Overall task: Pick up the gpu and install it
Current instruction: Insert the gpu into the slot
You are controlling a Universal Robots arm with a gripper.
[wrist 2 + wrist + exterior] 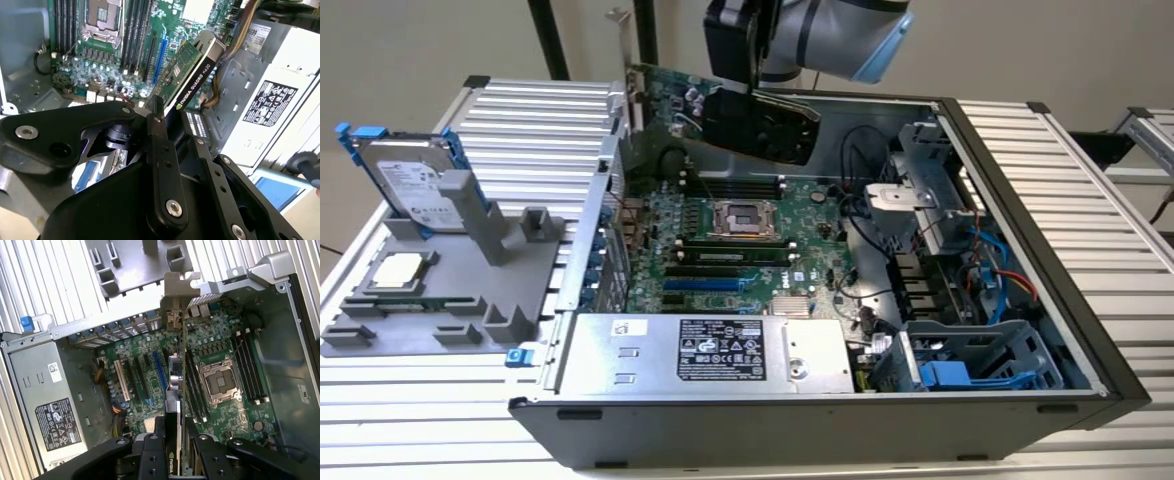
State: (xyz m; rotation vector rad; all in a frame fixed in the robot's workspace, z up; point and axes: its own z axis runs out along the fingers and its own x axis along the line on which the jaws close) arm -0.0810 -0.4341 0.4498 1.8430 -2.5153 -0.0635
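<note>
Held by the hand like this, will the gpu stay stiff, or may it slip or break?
The gpu looks like a rigid flat card, so it probably will not sag. The hand grips only near the middle, so it might pivot. Its exposed green board seems fragile against the case.

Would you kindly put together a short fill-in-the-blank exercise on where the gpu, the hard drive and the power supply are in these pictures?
1. The gripper is shut on the ____, holding it in the air above the motherboard.
2. The gpu hangs over the open computer ____.
3. In the exterior view, the hard drive with blue rails stands in a grey holder to the case's ____.
4. The power supply inside the case carries a black and white ____.

Missing words: gpu; case; left; label
</note>
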